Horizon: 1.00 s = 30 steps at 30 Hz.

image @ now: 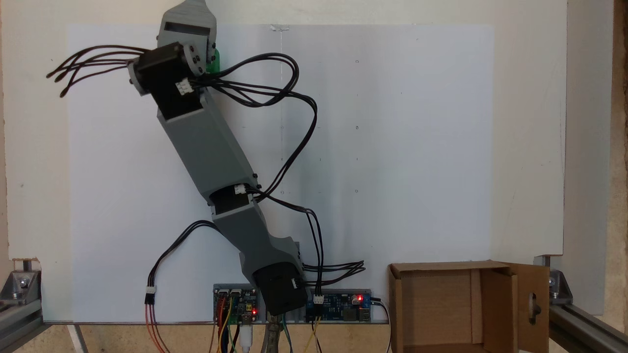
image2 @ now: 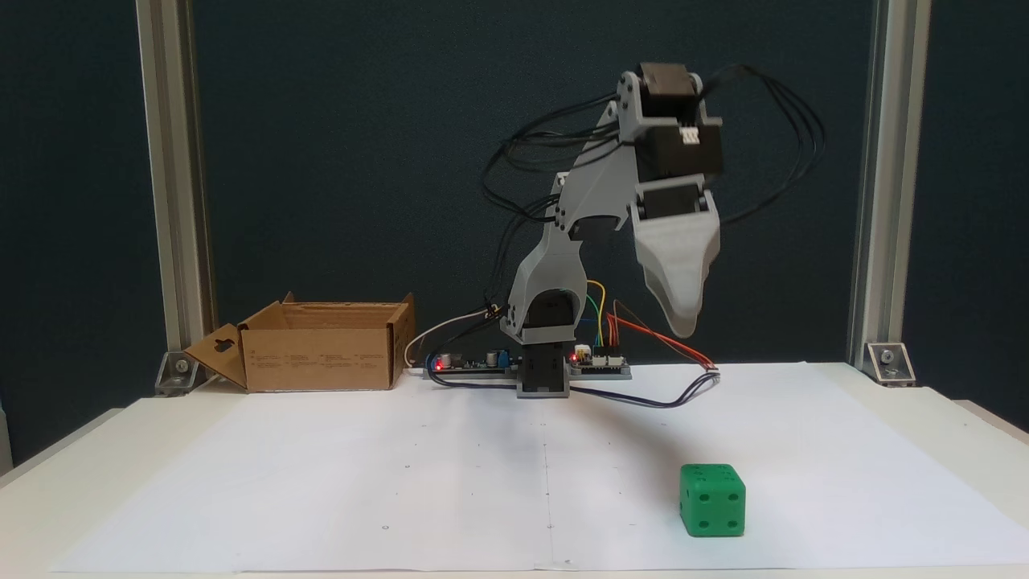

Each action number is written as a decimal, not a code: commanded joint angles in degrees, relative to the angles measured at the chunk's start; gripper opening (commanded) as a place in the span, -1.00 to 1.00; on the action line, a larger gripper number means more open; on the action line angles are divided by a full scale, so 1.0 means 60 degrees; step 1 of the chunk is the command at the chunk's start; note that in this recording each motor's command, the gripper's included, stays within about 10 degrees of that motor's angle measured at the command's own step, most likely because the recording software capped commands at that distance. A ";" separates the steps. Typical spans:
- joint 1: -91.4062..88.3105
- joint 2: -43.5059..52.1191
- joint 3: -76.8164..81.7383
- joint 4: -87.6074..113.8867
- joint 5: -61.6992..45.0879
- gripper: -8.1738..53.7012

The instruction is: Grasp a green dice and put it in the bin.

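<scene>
- Nearest us in a fixed view, the small bright green plastic dice [image2: 711,499] with rounded edges and recessed pips sits on the white paper sheet [image2: 402,474] that covers the counter [image2: 949,418], close to the sheet's front edge and toward its right side. Nothing touches it.
- Above and behind it hangs the grey plastic gripper [image2: 682,326], pointing down, well clear of the dice. We see only one tapered tip, so we cannot tell whether its jaws are apart or together; it holds nothing we can see.
- In the other fixed view the gripper's body covers most of the dice, leaving a green sliver [image: 214,62].
- Farthest back, at the counter's rear left corner, stands the brown corrugated cardboard bin [image2: 321,354], flaps open, nothing visible inside it.
- We judge the task barely begun: descent, grasp, carry and drop all remain.
</scene>
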 commanded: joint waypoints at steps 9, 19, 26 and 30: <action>-0.0073 -0.0264 -0.0557 0.1681 0.0747 0.67; -0.0571 -0.0879 -0.0557 0.1681 0.1216 0.67; -0.0674 -0.1260 -0.0557 0.1681 0.1260 0.67; -0.0601 -0.1509 -0.0557 0.1681 0.1245 0.66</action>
